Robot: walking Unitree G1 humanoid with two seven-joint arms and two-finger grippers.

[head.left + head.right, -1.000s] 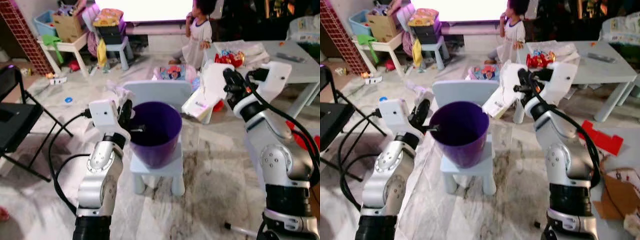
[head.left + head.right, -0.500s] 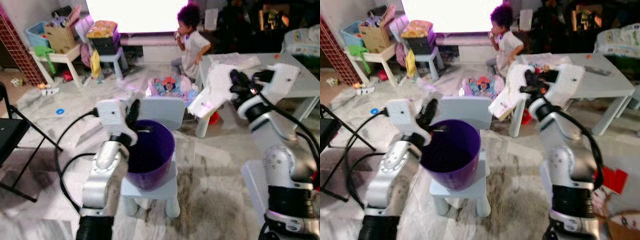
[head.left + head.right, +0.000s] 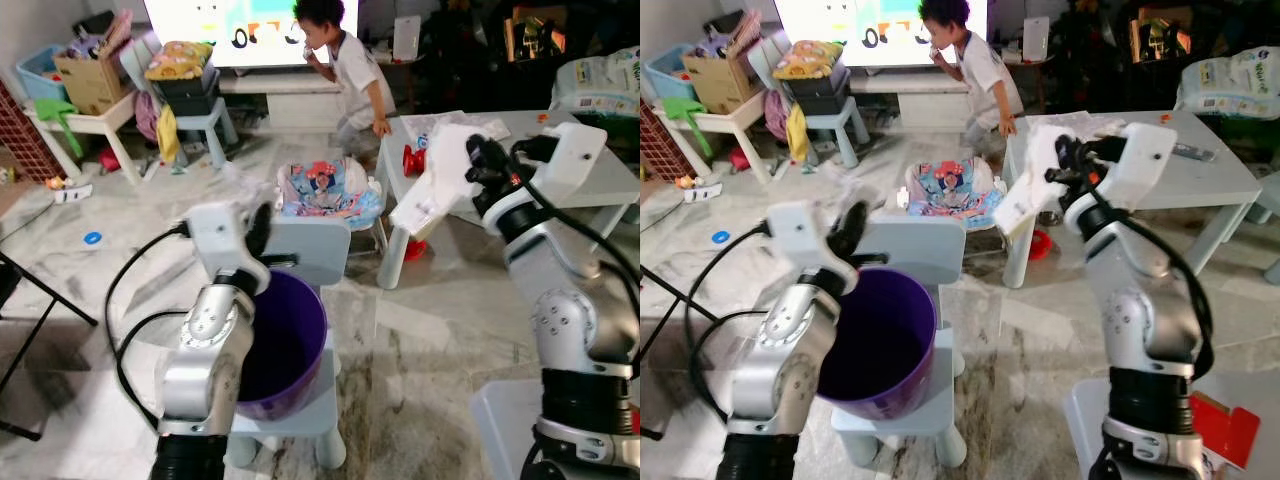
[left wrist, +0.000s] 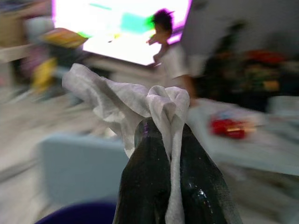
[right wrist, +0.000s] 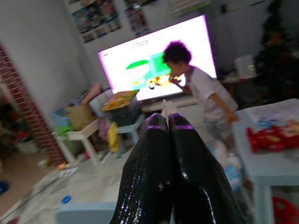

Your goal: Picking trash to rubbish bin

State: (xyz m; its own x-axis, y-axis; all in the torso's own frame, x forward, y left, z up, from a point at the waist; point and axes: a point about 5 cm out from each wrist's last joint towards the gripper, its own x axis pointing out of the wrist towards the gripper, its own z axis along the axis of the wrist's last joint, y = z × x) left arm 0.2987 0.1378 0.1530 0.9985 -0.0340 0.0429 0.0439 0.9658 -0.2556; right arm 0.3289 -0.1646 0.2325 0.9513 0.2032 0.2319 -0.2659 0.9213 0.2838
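Left tool around crumpled tissue.

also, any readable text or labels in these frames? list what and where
No text is legible.
White paper in the right gripper: small purple print, too blurred to read.
TV screen: cartoon shapes, no words readable.
White pack on the table: print too small to read.

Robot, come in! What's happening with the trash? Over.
Left pincer shut on tissue, by the bin rim. Right pincer raised, shut on paper. Person beyond, not in the way.
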